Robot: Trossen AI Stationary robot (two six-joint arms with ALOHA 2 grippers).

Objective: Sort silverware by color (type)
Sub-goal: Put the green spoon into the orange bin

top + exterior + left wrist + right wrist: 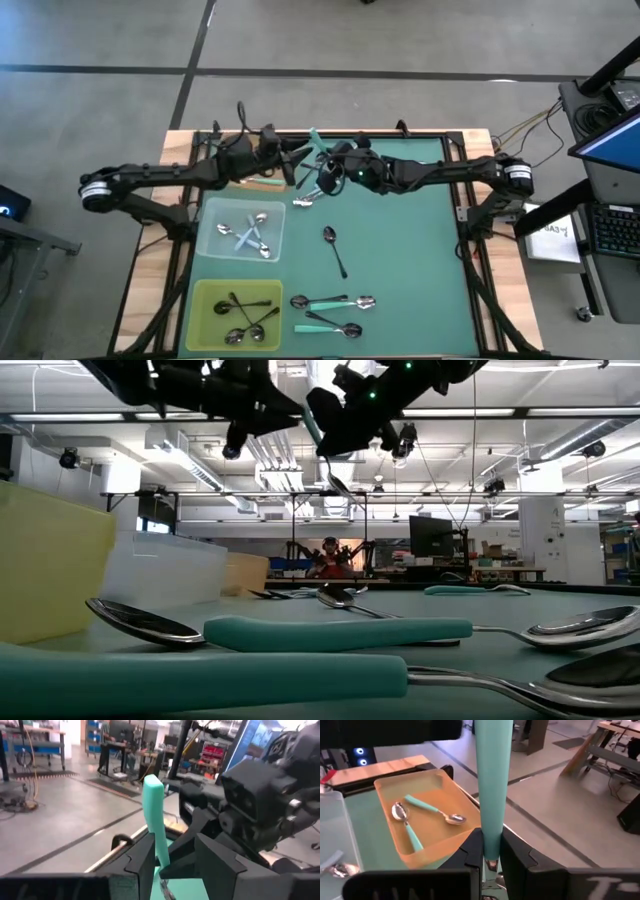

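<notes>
1. Right gripper (pixel 490 857) is clenched on a mint-teal spoon (pixel 493 780), held in the air above the far side of the green mat (pixel 400 260). Handle sticks up out of the fingers; in the low view the bowl (pixel 340 485) hangs below the gripper.
2. Left gripper (pixel 172 860) is right next to it, fingers spread and straddling the same handle (pixel 156 815). Can't tell if its pads touch the handle.
3. Both arms meet near the far edge of the table, above the orange tray (pixel 432 820).
4. Orange tray holds two teal spoons (pixel 420 817), lying apart.
5. Clear tray (pixel 243 228) on the left of the mat holds pale blue spoons (pixel 252 232), piled crossing each other.
6. Yellow-green tray (pixel 236 312) at the near left holds black spoons (pixel 245 320).
7. Loose on the mat: one black spoon (pixel 334 248) near the centre, two teal and two black spoons (pixel 335 312) near the front edge beside the yellow-green tray, and several spoons (pixel 303 203) just beyond the clear tray's far corner, handle colours unclear.
</notes>
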